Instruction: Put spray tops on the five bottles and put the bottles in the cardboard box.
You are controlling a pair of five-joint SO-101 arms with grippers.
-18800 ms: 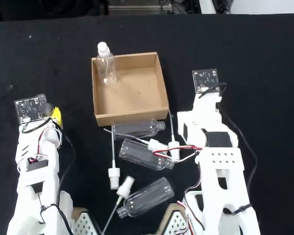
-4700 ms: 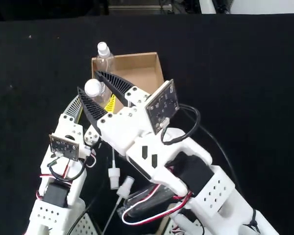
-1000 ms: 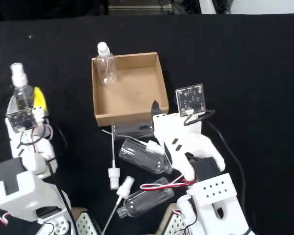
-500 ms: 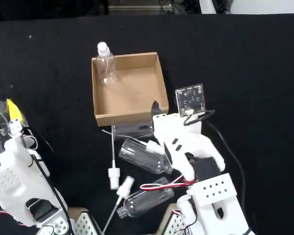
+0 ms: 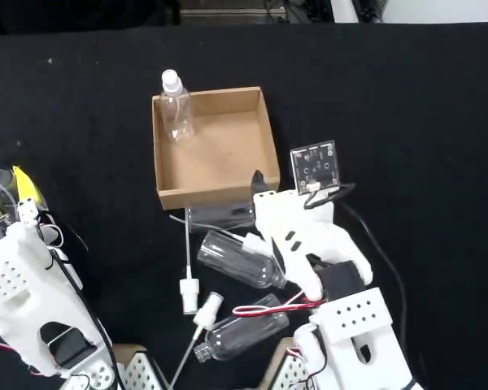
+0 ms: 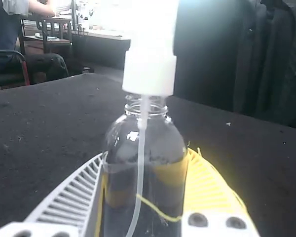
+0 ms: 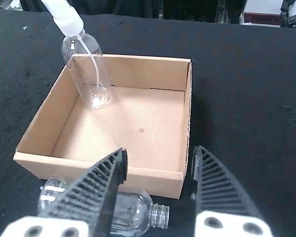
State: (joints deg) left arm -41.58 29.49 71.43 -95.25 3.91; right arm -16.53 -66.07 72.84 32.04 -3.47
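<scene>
Table: a black cloth-covered table (image 5: 407, 97) is carrying everything, with a dim room lying beyond its far edge.
Right arm: the white right arm (image 5: 350, 309) is reaching from the near edge toward the middle of the table.
Left arm: the white left arm (image 5: 24, 301) is sitting at the left edge, well apart from the box.
Cardboard box: the open cardboard box (image 5: 215, 196) is sitting left of centre, toward the far side.
Right gripper: the right gripper (image 7: 159, 153) is hovering over the box's near right corner, its jaws spread apart and holding nothing.
Left gripper: the left gripper (image 6: 147, 157) is clamping a clear held bottle (image 6: 140, 148) upright between its fingers.
Boxed bottle: one capped bottle (image 5: 176, 114) is standing upright in the box's far left corner.
Loose bottles: three uncapped bottles are lying on the table, the first (image 5: 220, 216) just beside the box's near wall, the second (image 5: 240, 260) nearer, the third (image 5: 244, 327) nearest.
Held spray top: a white spray top (image 6: 149, 69) is sitting on the held bottle's neck, its tube hanging down inside.
Loose spray tops: two spray tops (image 5: 189, 292) (image 5: 207, 309) are lying side by side left of the loose bottles.
</scene>
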